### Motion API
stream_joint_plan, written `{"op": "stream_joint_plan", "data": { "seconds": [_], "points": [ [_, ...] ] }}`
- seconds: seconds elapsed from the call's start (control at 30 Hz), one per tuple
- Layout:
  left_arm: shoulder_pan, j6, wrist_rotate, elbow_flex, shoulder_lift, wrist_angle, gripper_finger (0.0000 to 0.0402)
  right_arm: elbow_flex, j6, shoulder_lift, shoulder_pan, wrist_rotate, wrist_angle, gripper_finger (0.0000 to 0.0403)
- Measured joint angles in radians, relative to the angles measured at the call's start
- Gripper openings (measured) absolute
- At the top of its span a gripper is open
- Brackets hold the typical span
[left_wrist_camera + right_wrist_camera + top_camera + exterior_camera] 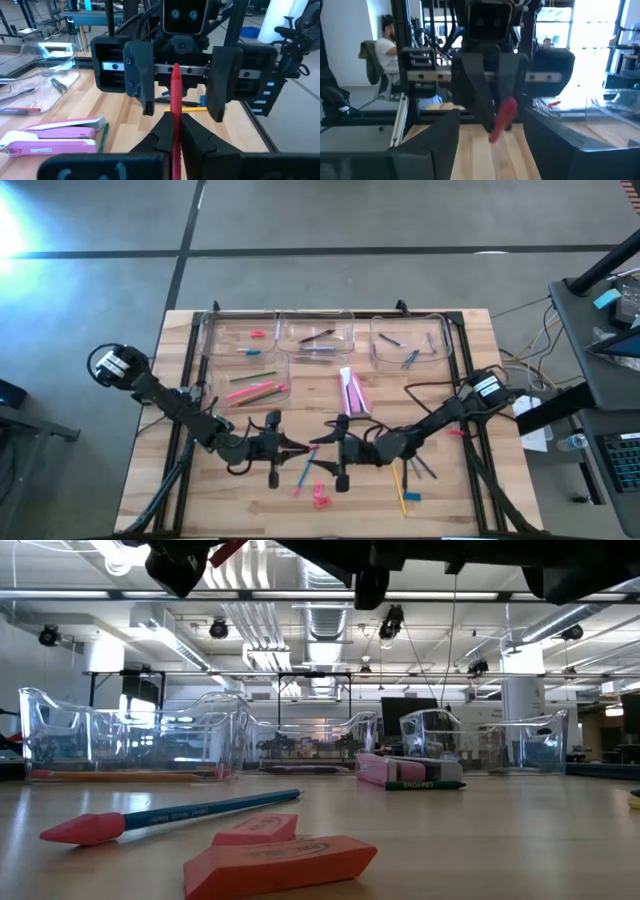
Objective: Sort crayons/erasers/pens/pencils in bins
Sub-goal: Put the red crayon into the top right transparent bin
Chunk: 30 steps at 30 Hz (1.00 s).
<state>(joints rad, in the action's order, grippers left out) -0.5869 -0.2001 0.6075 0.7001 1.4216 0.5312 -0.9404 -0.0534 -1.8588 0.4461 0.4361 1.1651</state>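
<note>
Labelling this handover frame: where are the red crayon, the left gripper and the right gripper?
red crayon [176,100], left wrist view, mid-shaft.
left gripper [176,131], left wrist view, between its fingertips.
right gripper [335,446], high view, between its open fingertips.

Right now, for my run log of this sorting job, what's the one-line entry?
left gripper: shut on thin red stick | right gripper: open, facing it, mid-table | four clear plastic bins: far side

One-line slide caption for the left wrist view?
Left gripper shut on a red crayon, facing the open right gripper.
</note>
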Motion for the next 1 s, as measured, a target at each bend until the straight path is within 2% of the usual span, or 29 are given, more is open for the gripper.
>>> {"op": "stream_joint_plan", "data": {
  "seconds": [0.23,0.6,0.7,0.77,0.9,1.0],
  "points": [
    [0.0,0.0,0.0,-0.002,0.0,-0.006,0.0,-0.013,0.009,0.002,-0.001,-0.025,0.0,0.0166],
    [-0.002,-0.002,-0.01,-0.002,0.0,-0.008,0.0,-0.001,0.034,0.005,-0.002,-0.021,-0.001,0.0025],
    [-0.001,-0.003,-0.015,-0.002,0.0,-0.008,0.0005,-0.001,0.035,0.005,-0.002,-0.021,-0.002,0.0021],
    [-0.001,-0.003,-0.02,-0.002,0.0,-0.009,0.0023,-0.001,0.035,0.005,-0.002,-0.024,-0.003,0.0021],
    [0.003,0.008,-0.022,-0.002,-0.005,-0.038,0.0092,-0.001,0.03,0.01,-0.002,-0.027,-0.016,0.0021],
    [0.006,0.032,0.026,0.007,-0.042,-0.111,0.0148,0.0,0.036,0.049,-0.013,0.048,-0.106,0.002]
  ]
}}
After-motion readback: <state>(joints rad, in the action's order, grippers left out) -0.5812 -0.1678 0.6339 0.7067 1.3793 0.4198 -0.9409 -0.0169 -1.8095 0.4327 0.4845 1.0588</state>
